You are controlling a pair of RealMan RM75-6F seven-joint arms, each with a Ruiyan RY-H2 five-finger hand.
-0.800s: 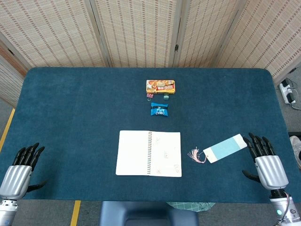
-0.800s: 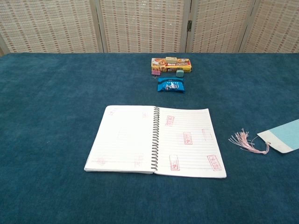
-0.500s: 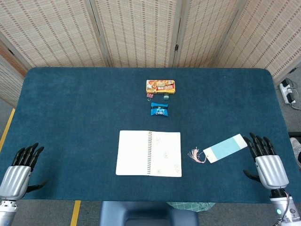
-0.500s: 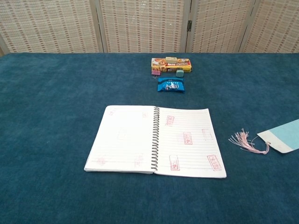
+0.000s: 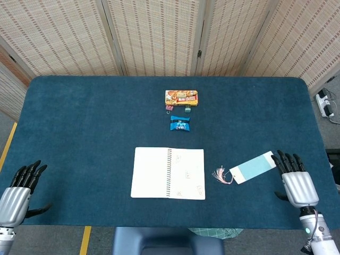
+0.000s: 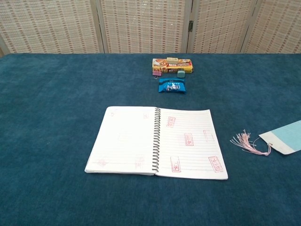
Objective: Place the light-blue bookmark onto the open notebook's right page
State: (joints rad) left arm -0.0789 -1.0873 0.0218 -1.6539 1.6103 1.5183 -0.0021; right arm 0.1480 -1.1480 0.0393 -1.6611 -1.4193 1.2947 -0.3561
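Note:
The light-blue bookmark [image 5: 254, 167] lies flat on the blue table, its pink tassel [image 5: 221, 175] pointing toward the notebook; the chest view shows its white end [image 6: 282, 138] at the right edge. The open spiral notebook [image 5: 168, 173] lies at the table's middle front, its right page [image 6: 190, 143] lined and stamped in red. My right hand [image 5: 296, 181] hovers open, fingers spread, just right of the bookmark's far end. My left hand [image 5: 17, 193] is open at the front left corner, holding nothing. Neither hand shows in the chest view.
An orange box [image 5: 181, 98] with small clips beside it sits at the back middle. A blue snack packet [image 5: 179, 124] lies in front of the box. Woven screens stand behind the table. The table's front edge [image 5: 159, 228] runs close to both hands.
My right hand has shifted slightly left and down. The left hand has slipped a little lower and leftward. Bookmark and notebook have not moved.

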